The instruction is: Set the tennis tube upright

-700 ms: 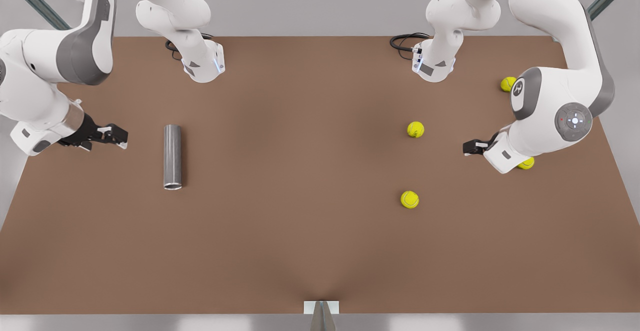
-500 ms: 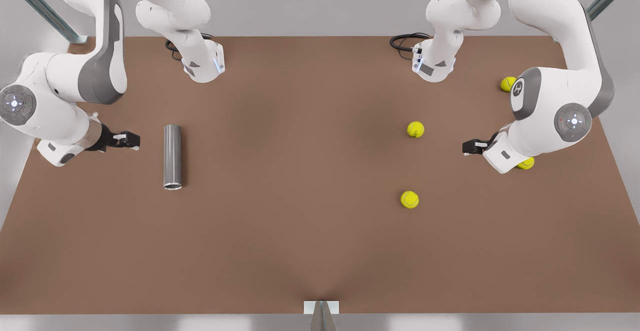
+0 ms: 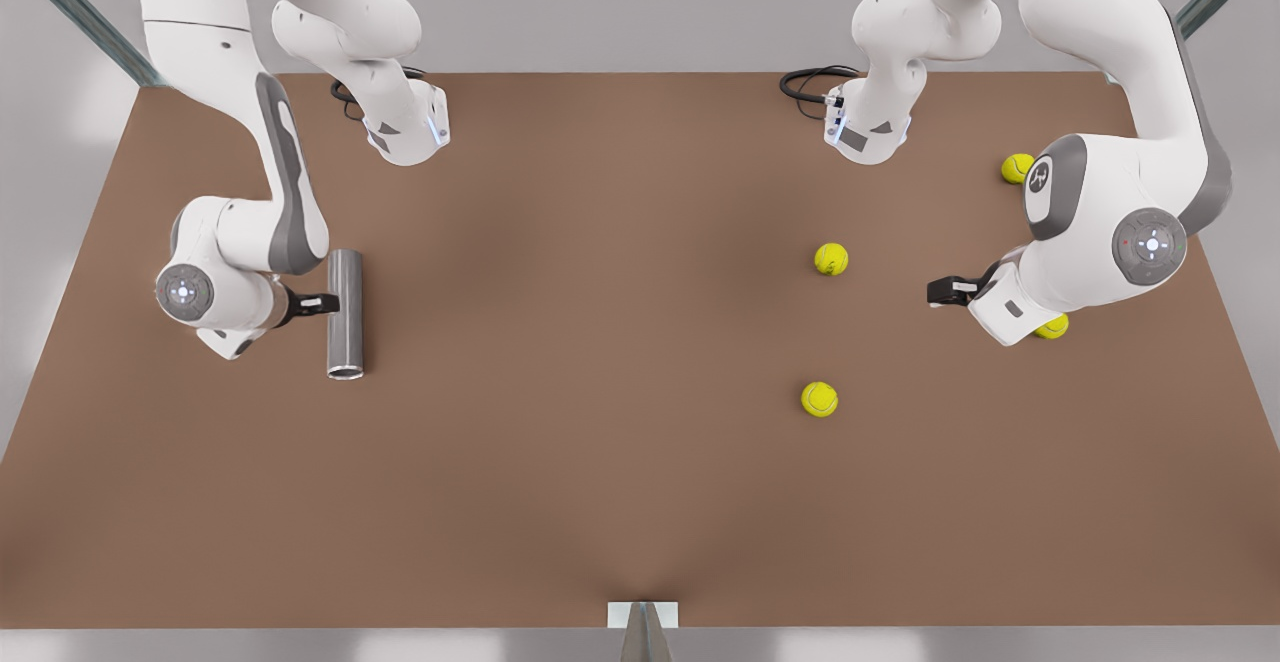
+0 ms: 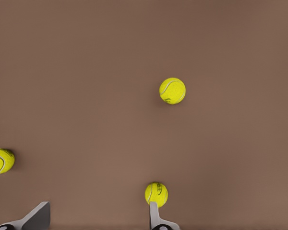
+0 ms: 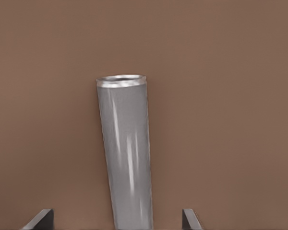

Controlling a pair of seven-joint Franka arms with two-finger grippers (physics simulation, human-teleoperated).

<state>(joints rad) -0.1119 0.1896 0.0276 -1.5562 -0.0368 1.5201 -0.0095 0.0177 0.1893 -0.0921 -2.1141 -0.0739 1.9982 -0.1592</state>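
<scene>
In the front view, the tennis tube (image 3: 345, 313) is seen lying flat on the table (image 3: 600, 462) at the front view's left, with the right gripper (image 3: 322, 301) just beside it and the left gripper (image 3: 940, 291) near the tennis balls (image 3: 831, 259). In the left wrist view, the left gripper's fingers (image 4: 156, 218) are shown spread wide and empty. In the right wrist view, the tube is framed between the right gripper's wide-set fingers (image 5: 191, 219).

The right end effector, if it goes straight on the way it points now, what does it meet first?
Most likely the tennis tube. The right end effector, open, points at the lying tube's side from the front view's left, its fingertips either side of it, seemingly just short of contact.
</scene>
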